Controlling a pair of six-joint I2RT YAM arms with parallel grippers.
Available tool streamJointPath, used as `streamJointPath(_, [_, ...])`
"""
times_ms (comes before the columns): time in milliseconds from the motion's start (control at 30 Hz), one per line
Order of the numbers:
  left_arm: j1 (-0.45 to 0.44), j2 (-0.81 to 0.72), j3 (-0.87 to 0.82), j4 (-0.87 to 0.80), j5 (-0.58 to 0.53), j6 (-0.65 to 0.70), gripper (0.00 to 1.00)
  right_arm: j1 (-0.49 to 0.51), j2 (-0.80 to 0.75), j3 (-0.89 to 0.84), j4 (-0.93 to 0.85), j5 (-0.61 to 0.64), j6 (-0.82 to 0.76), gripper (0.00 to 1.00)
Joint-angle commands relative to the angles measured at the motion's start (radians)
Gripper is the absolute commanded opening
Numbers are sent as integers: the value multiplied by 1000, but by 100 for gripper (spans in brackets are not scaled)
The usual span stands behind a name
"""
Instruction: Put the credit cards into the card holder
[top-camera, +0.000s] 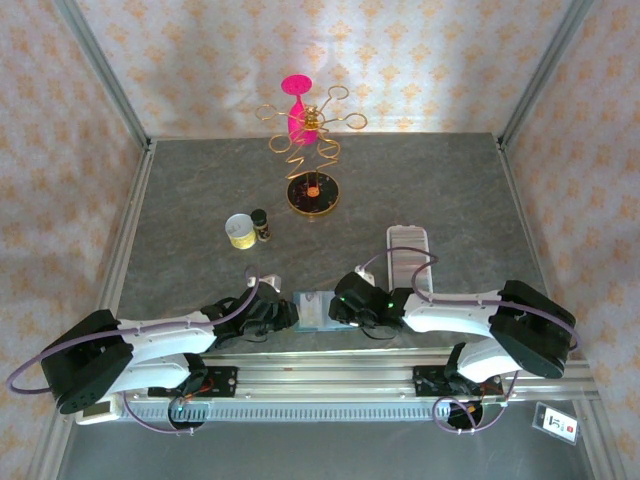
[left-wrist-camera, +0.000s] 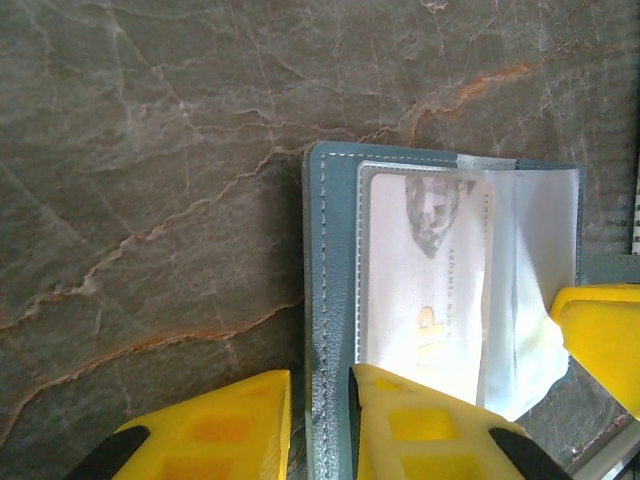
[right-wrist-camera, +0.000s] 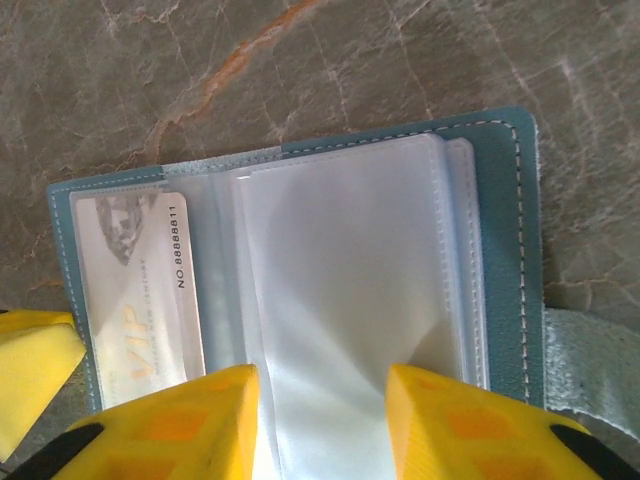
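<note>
My left pincer (left-wrist-camera: 320, 385) is nearly closed. The stitched left edge of a teal wallet (left-wrist-camera: 330, 250) runs up through the narrow gap between its yellow fingers, but I cannot tell whether they actually pinch that edge or only press down beside it. My right pincer (right-wrist-camera: 320, 385) stands partly open, with one finger on either side of a loose clear sleeve (right-wrist-camera: 340, 300) and nothing clamped between them.

The one credit card (left-wrist-camera: 440, 290) I can make out is a pale silvery one with "VIP" printed on it. It is tucked inside the leftmost clear pocket of the wallet, just beside the left pincer's inner finger. The wallet lies opened out flat, cover down, on the tabletop (top-camera: 200, 190), at the near edge midway between the two arms. Its plastic leaves fan towards the right cover.

The card holder (top-camera: 408, 250) is the wallet, and there is also a long whitish ridged tray. It lies to the right of the wallet and a little farther back, with its long side running near to far. The right arm's cable crosses its near end, and it does not touch the wallet.

Farther out on the left sit a small yellow-and-white cup (top-camera: 238, 230) and a dark little bottle (top-camera: 260, 225), just beside each other. A gold wire stand (top-camera: 312, 150) with a separate pink object behind it rises at the far middle of the tabletop.
</note>
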Motion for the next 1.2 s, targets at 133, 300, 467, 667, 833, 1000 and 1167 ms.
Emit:
streamJointPath(133, [-11,-8,-20,-22,4,-2,21,13,53,28,-64,32,-2,40])
streamJointPath(300, [-11,1,-28,9,25,-9,18,17,75,29,52,-21,16,39])
streamJointPath(467, [-11,15,-37,26,37,-13,15,17,98,36,163,-69,41,39])
streamJointPath(667, [-11,13,-59,46,34,-22,12,19,100,23,271,-101,71,38])
streamJointPath(833, [-11,35,-77,88,48,-30,9,20,101,18,333,-111,94,37])
streamJointPath(1000, [-14,36,-89,104,54,-38,8,27,122,47,324,-115,81,37])
streamJointPath(1167, [-14,6,-87,69,42,-31,8,37,74,95,215,-27,65,37])
